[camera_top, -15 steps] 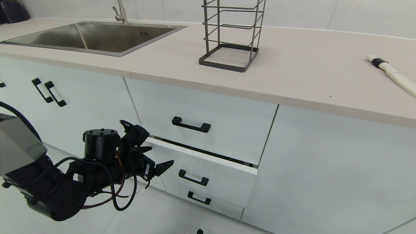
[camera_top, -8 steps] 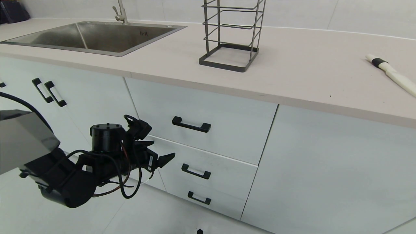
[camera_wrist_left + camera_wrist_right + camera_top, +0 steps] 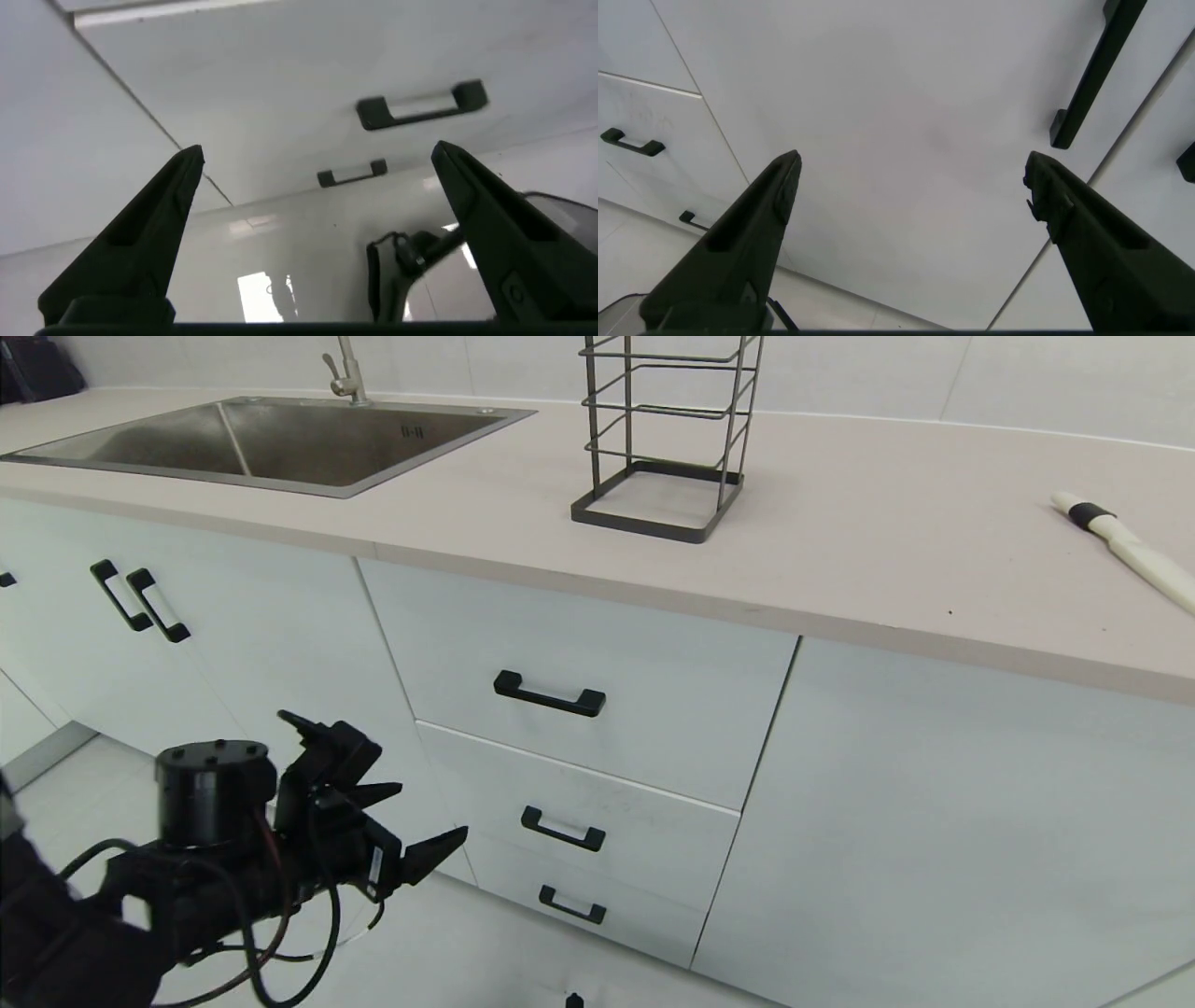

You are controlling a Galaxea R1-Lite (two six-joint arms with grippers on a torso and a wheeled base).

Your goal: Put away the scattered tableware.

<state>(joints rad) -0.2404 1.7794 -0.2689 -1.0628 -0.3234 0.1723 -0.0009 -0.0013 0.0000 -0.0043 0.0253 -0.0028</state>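
Observation:
A white utensil with a black band (image 3: 1127, 551) lies on the countertop (image 3: 868, 551) at the far right. Below the counter are three shut drawers; the middle drawer's black handle (image 3: 561, 828) is also in the left wrist view (image 3: 420, 103). My left gripper (image 3: 431, 812) hangs open and empty, low at the left and a short way off the drawer fronts, its fingers spread wide (image 3: 318, 154). My right gripper (image 3: 912, 161) is open and empty, facing a white cabinet front.
A dark wire rack (image 3: 667, 439) stands at mid-counter, a steel sink (image 3: 271, 429) with a tap at the far left. Black door handles (image 3: 140, 602) sit on the cabinet under the sink. The top drawer handle (image 3: 549, 693) and the bottom one (image 3: 571, 904) protrude slightly.
The middle drawer, ajar a second ago, went shut. My left gripper has since drawn back down and to the left, away from the drawer front.

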